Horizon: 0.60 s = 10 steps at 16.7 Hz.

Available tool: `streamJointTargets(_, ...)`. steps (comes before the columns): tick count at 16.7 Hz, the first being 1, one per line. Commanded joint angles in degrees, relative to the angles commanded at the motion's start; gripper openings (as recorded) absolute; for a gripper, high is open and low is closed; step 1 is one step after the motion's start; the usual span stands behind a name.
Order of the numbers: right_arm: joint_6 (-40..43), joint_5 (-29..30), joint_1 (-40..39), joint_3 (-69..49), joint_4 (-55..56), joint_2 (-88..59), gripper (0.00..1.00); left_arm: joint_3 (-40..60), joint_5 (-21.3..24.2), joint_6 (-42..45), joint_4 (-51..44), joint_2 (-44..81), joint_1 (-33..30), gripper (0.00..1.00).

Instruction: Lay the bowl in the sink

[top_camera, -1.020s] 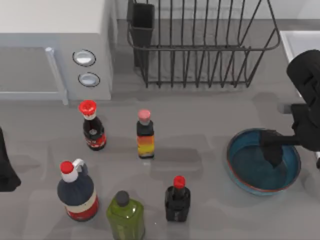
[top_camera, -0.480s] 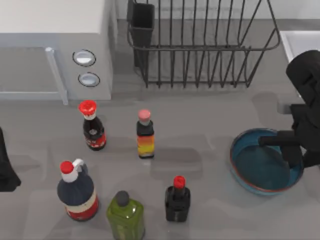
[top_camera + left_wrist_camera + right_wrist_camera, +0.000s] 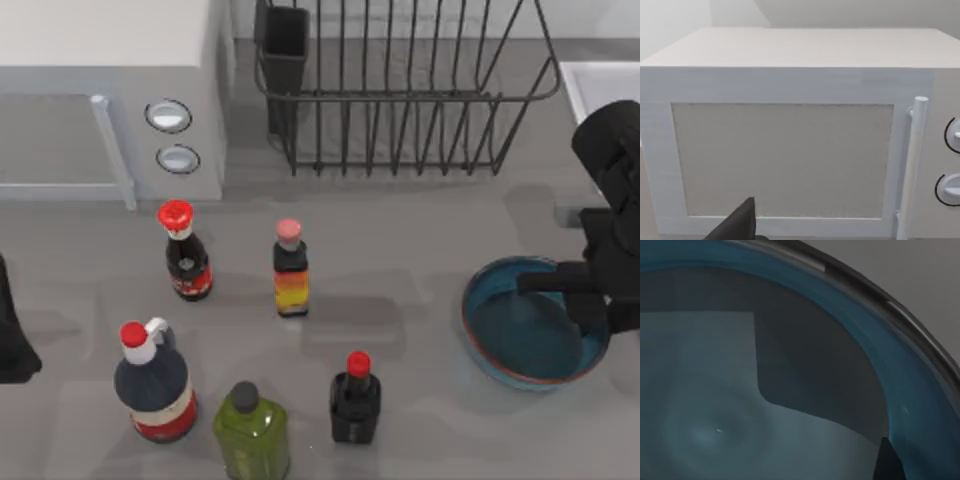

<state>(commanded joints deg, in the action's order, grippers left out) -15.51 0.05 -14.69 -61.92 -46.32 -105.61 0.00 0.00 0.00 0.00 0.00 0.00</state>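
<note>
Step in hand: we judge this to be the grasp of the bowl (image 3: 530, 335), not yet the carry; the bowl rests on the grey surface (image 3: 400, 240) at the right side, in front of the dish rack (image 3: 400, 90).
Right gripper: our right gripper (image 3: 590, 300) hangs over the bowl's right-hand rim, one dark finger reaching across the blue inside; we cannot tell how far its fingers are spread, nor whether they have the rim pinched.
Close view of the bowl: the right wrist view looks straight into the glazed blue inside (image 3: 740, 405), with the rim (image 3: 900, 315) arcing past and a sliver of a dark fingertip (image 3: 887, 462) at the frame's edge.
Sink: the sink (image 3: 590, 85) shows as a white corner at the far right, behind the bowl and well apart from it.
Next move, as we judge it: a firm hold on the rim must be sure first, then a lift clear of the surface and a carry back and to the right, over the pale rim, before lowering.
Left arm: parked at the left edge of the surface, its gripper (image 3: 737, 225) facing the white microwave (image 3: 790, 135); we cannot tell its fingers' spread.
Hidden or cut off: most of the sink lies outside the frame, and our right arm covers the bowl's right edge, so the contact itself is not visible.
</note>
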Motion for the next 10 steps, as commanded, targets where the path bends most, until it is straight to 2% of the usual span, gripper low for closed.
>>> streamJointTargets(5,0.0,0.0,0.0,-2.2,-2.3,0.4,0.00,0.0,0.0,0.0,0.0,0.0,0.0,1.00)
streamJointTargets(10,0.1,0.0,0.1,-14.0,-18.0,3.0,0.00,0.0,0.0,0.0,0.0,0.0,0.0,1.00)
